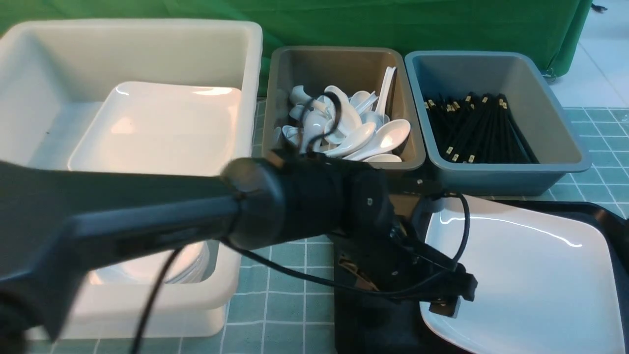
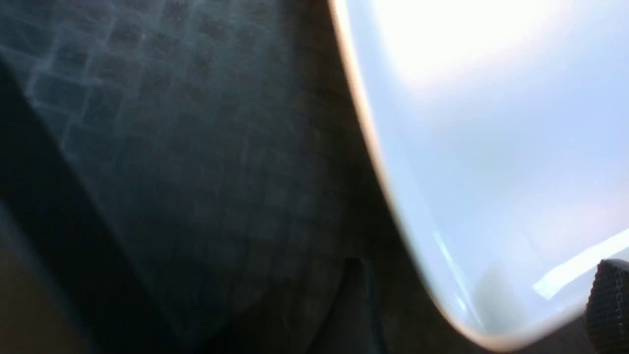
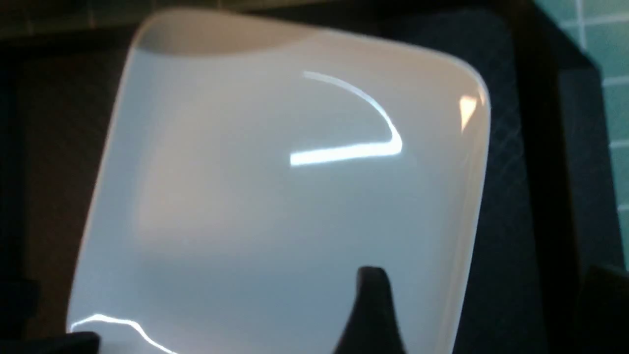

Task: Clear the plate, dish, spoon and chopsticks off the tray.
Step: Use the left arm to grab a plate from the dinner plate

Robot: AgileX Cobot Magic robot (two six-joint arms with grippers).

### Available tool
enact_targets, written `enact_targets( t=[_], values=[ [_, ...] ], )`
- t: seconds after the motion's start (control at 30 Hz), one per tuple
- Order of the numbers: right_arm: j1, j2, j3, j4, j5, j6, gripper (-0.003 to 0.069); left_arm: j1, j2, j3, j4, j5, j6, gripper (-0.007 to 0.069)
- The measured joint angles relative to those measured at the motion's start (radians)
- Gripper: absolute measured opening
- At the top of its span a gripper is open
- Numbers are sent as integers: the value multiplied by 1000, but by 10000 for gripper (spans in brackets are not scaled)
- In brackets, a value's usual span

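The large white square plate lies on the black tray at the right. My left gripper is open at the plate's left edge. In the left wrist view one finger is over the plate and the other is over the tray. My right gripper is open and straddles the plate's rim, with one finger over the plate; it is out of the front view. No spoon, dish or chopsticks show on the visible tray.
A brown-grey tub behind the tray holds several white spoons. A grey tub holds several black chopsticks. A big cream tub at the left holds another square plate, with stacked white dishes below. My left arm crosses the front.
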Motion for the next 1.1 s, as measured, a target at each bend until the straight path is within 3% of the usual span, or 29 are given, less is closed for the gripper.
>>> enact_targets(
  t=[0.23,0.33,0.4,0.47,0.5,0.53,0.63,0.9,1.1],
  values=[
    [0,-73,0,0,0,0,536,0,70,-35,-48,-9,-6,513],
    [0,-74,0,0,3,0,535,0,87,-39,-79,-24,-6,408],
    [0,-74,0,0,4,0,535,0,91,-42,-90,-24,-6,377],
    [0,-74,0,0,4,0,535,0,102,-45,-106,-35,-6,288],
    [0,-74,0,0,4,0,535,0,104,-45,-108,-37,-6,281],
    [0,-74,0,0,4,0,535,0,109,-46,-117,-47,-7,212],
    [0,-74,0,0,4,0,534,0,115,-48,-142,-71,-24,129],
    [0,-74,0,0,4,0,534,0,89,-52,-106,-27,-11,125],
    [0,-74,0,0,4,0,534,12,12,-46,-91,-1,5,62]
  ],
)
